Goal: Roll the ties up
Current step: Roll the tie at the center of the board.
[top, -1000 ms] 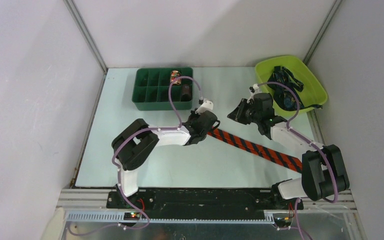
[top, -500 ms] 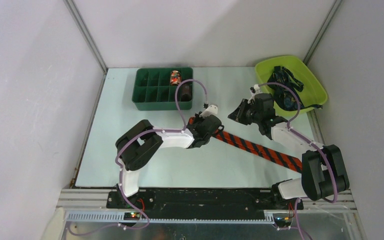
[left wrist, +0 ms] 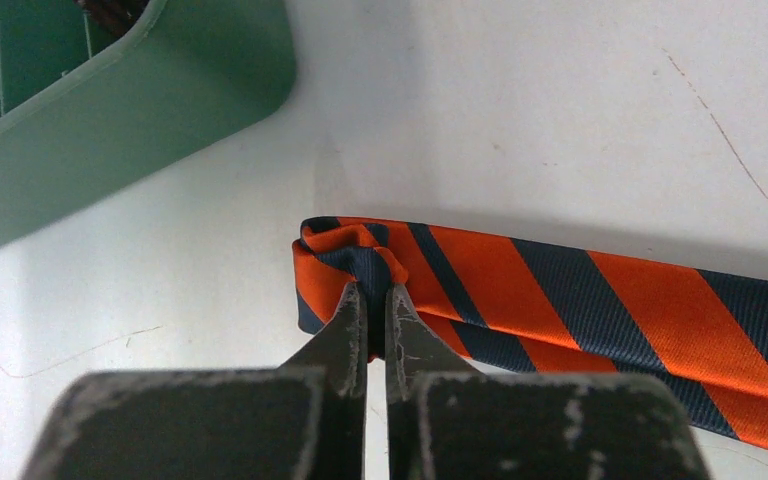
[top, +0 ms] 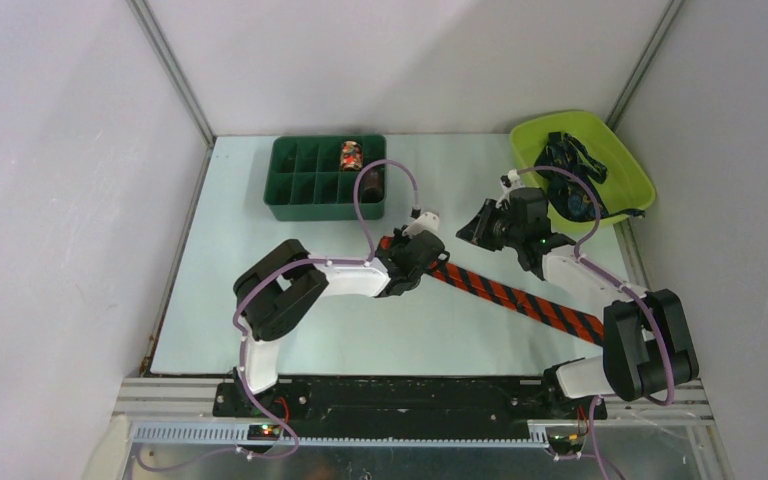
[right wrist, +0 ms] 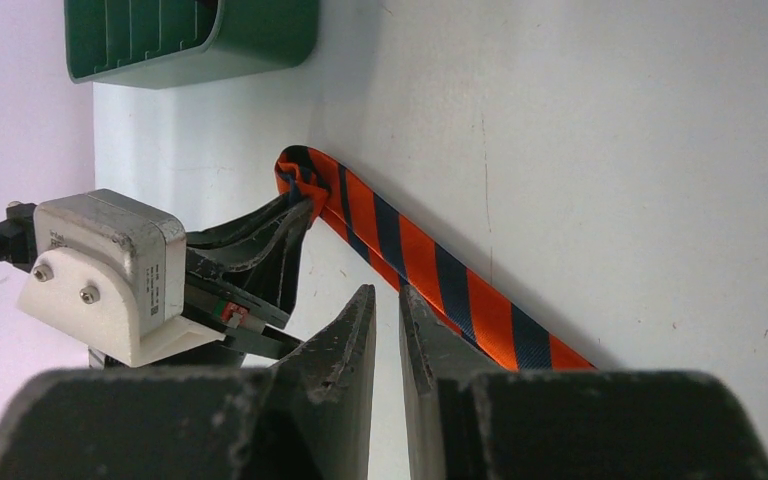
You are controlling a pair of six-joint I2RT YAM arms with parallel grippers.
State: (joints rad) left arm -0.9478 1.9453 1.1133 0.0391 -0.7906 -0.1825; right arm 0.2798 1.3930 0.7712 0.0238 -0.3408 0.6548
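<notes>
Working on the pale table [top: 260, 320]; judging this as partway through, one tie in hand and more queued.

Reading the lime bin [top: 632, 178] at the far right as the queue: holding a heap of dark ties [top: 570, 185], not yet rolled.

Reading the green tray [top: 325, 211] at the back left as the drop-off: showing what looks like a patterned roll [top: 350, 155] in a back cell and a darker roll [top: 372, 183] in a front cell. Not committing on the darker one, since the purple cable [top: 357, 200] is crossing part of it.

Tracking the striped tie [top: 520, 298]: lying flat on the table, running diagonally from the centre toward the right arm's base, almost all of it unrolled.

Seeing the left gripper [left wrist: 372, 295] clamped tight on the tie's far end, pinching a small bunched fold there, so only just starting the first turn. Sitting near the tray's corner but apart from it.

Seeing the right gripper [right wrist: 385, 300] hovering above the table just beside the tie, jaws standing narrowly apart, gripping nothing.

Estimating what is left: winding nearly the whole length, moving the roll into a free cell, then pulling the next tie from the bin.
</notes>
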